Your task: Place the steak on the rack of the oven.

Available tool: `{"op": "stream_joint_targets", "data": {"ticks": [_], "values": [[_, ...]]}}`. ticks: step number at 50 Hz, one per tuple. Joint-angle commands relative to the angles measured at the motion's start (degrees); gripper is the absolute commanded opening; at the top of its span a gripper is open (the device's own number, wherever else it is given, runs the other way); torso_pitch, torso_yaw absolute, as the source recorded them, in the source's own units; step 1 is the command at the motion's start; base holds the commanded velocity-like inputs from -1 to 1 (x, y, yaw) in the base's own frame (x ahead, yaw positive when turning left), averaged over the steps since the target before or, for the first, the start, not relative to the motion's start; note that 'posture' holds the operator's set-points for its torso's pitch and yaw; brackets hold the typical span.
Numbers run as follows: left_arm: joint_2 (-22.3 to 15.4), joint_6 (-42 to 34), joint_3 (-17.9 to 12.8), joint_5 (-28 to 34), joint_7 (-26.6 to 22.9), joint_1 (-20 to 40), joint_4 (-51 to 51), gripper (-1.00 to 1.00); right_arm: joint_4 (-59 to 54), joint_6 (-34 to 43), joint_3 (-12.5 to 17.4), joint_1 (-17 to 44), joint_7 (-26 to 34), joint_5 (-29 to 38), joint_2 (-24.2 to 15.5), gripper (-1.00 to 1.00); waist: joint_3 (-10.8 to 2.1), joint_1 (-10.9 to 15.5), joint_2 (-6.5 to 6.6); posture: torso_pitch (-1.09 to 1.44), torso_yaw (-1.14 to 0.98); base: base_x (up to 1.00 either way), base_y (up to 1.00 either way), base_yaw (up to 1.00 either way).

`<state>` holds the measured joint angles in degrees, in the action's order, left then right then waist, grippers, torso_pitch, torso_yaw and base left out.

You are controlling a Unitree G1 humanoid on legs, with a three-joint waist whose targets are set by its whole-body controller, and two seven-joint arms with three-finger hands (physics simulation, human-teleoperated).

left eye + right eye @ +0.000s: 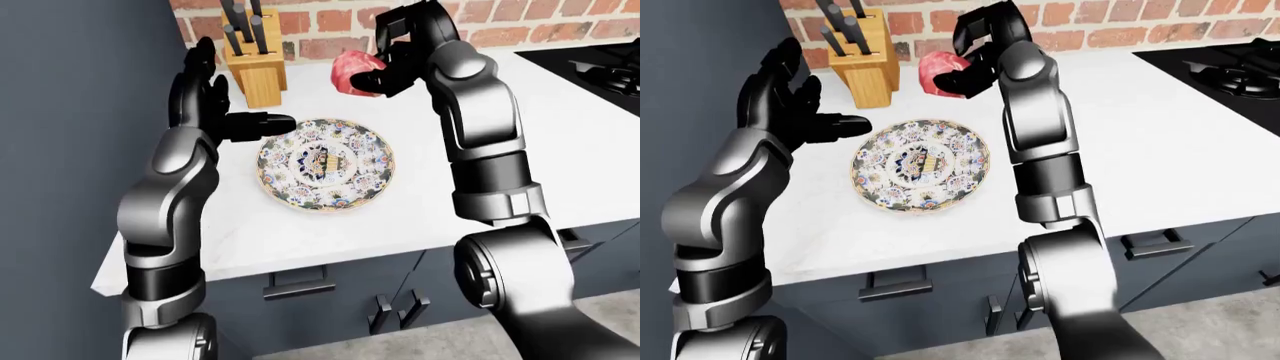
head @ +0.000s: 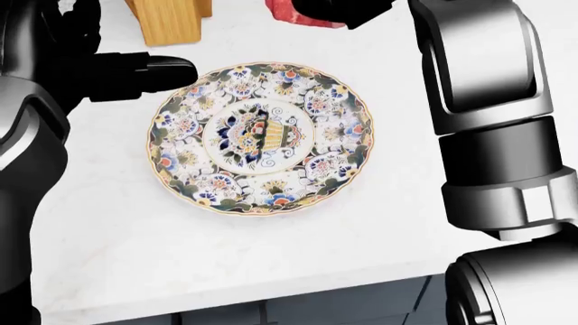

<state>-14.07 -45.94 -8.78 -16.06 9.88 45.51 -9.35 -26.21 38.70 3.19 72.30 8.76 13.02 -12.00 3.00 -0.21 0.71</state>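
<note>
The steak (image 1: 350, 72) is a red-pink slab held in the air above the white counter, beyond the far rim of the plate. My right hand (image 1: 385, 66) is shut on it, fingers wrapped round its right side. Only its lower edge shows in the head view (image 2: 298, 13). A round patterned plate (image 1: 325, 163) lies bare on the counter below. My left hand (image 1: 215, 105) is open and empty, fingers spread upward, thumb pointing toward the plate's left rim. No oven or rack is in view.
A wooden knife block (image 1: 256, 64) with black handles stands by the brick wall, left of the steak. A black stove top (image 1: 600, 64) lies at the right. A dark tall panel (image 1: 80, 112) borders the counter on the left. Drawers with handles (image 1: 298, 285) sit below.
</note>
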Motion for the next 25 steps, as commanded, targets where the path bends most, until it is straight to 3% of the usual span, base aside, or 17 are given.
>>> {"op": "stream_joint_targets", "data": {"ticks": [1, 2, 4, 14, 19, 22, 25], "values": [[-0.55, 1.53, -0.5, 0.07, 0.03, 1.91, -2.11, 1.0, 2.66, -2.22, 0.58, 2.63, -0.79, -0.29, -0.53, -1.0, -2.03, 0.01, 0.07, 0.0, 0.0, 0.0, 0.0, 0.0], [-0.53, 1.43, -0.5, 0.06, 0.06, 1.88, -2.23, 1.0, 2.78, -2.18, 0.43, 2.52, -0.75, -0.28, -0.53, -1.0, -2.01, 0.0, 0.07, 0.0, 0.0, -0.02, 0.0, 0.0], [-0.51, 1.43, -0.52, 0.08, 0.07, 1.84, -2.24, 1.0, 2.89, -2.18, 0.41, 2.35, -0.83, -0.37, -0.48, -1.0, -3.82, 0.04, 0.5, 0.0, 0.0, -0.07, -0.04, 0.0], [-0.5, 1.46, -0.53, 0.12, 0.11, 1.89, -2.19, 1.0, 3.08, -2.03, 0.47, 2.26, -0.87, -0.72, -0.57, -1.0, -2.94, 0.02, 0.09, 0.0, 0.0, -0.08, -0.05, 0.0], [-0.46, 1.44, -0.46, 0.16, 0.09, 1.95, -2.17, 1.0, 3.11, -2.0, 0.45, 2.33, -0.87, -0.8, -0.58, -1.0, -2.54, -0.18, 2.76, 0.0, 0.0, -0.11, -0.09, 0.0], [-0.48, 1.49, -0.51, 0.16, 0.04, 1.94, -2.11, 1.0, 3.14, -2.28, 0.44, 1.86, -0.9, -0.94, -0.42, -1.0, -3.09, -0.05, 2.43, 0.0, 0.0, -0.11, -0.12, 0.0], [-0.5, 1.4, -0.55, 0.13, 0.08, 1.99, -2.14, 1.0, 2.94, -2.27, 0.34, 1.98, -0.85, -0.91, -0.47, -1.0, -3.26, 0.14, 3.03, 0.0, 0.0, -0.07, -0.22, 0.0]]}}
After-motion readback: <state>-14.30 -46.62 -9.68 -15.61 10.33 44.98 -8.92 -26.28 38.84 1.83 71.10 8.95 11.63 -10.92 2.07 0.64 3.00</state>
